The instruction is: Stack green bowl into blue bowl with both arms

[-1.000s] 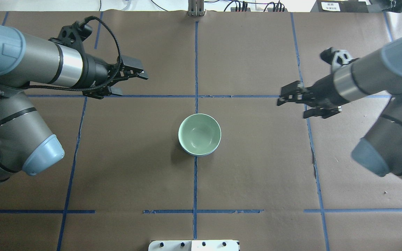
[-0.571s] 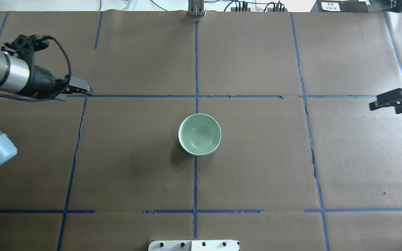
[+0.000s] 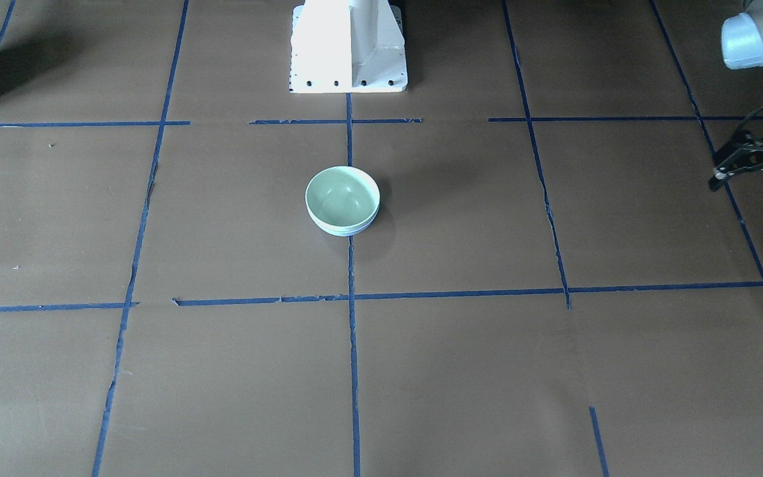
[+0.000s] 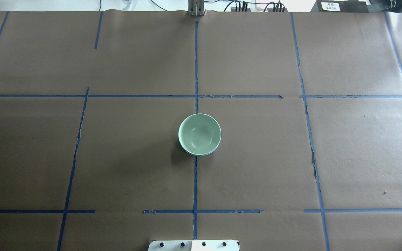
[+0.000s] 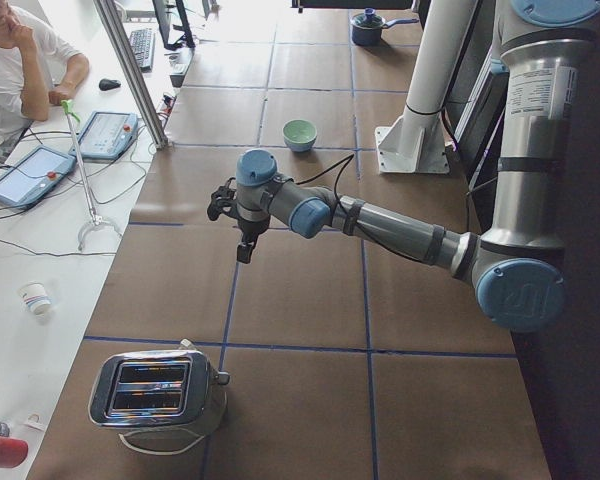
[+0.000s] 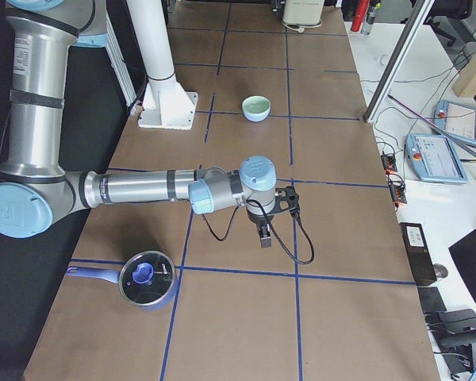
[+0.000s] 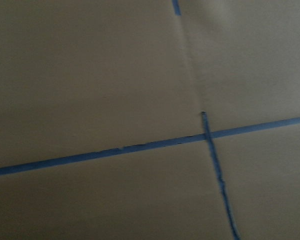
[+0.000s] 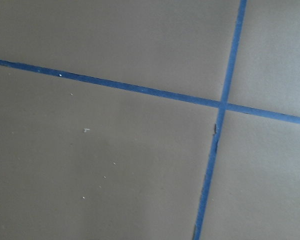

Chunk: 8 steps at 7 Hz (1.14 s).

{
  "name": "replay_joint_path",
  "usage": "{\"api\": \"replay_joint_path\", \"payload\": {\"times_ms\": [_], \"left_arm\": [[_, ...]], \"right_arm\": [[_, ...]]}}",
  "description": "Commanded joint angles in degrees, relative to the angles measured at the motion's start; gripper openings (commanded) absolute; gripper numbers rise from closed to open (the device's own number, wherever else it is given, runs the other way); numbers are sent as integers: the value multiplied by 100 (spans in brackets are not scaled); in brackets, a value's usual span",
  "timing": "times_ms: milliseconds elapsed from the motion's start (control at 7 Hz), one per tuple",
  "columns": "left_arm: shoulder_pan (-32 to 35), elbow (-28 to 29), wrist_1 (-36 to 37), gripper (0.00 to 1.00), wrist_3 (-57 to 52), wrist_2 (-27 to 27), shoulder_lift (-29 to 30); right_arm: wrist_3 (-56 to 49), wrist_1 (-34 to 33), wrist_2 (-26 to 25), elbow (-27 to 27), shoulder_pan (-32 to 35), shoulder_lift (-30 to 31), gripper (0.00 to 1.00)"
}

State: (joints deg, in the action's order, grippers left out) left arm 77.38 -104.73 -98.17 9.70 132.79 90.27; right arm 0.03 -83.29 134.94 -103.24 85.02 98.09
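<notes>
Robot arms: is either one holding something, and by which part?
Nothing is held. The green bowl sits nested in the blue bowl, and the left arm and right arm hang over bare table, far from them.

left arm (image 5: 400, 228) + right arm (image 6: 135, 187): silver-grey tubes, round light-blue joint caps (image 5: 520, 295), black bands (image 5: 436, 244) at the joints; left gripper (image 3: 744, 189) and right gripper (image 6: 264, 240) black, black cable (image 6: 301, 259) looping off the wrist; white printed label (image 5: 536, 90) on the upright link; white pedestal (image 3: 348, 46), dark bolts (image 3: 336, 83) along its foot plate

Glossy smooth green bowl (image 4: 199, 134), matt brown paper table cover (image 4: 257, 174), shiny metal toaster (image 5: 158, 392)
</notes>
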Motion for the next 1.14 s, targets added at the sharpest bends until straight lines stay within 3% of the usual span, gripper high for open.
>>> {"api": "replay_joint_path", "payload": {"times_ms": [0,286,429,1000], "left_arm": [[1143,259,1768,100,-2030,63,-53],[1209,217,2204,100,-2034,80,-228],[1200,-62,2197,100,-1964,176,-481],[1165,58,2145,100,-1972,212,-484]], "right_arm": [[-697,-715,-38,75,287,-98,100],[-679,-724,49,155,287,-27,100],[-671,-715,58,138,287,-27,100],[-697,-724,23,23,16,-71,100]]}}
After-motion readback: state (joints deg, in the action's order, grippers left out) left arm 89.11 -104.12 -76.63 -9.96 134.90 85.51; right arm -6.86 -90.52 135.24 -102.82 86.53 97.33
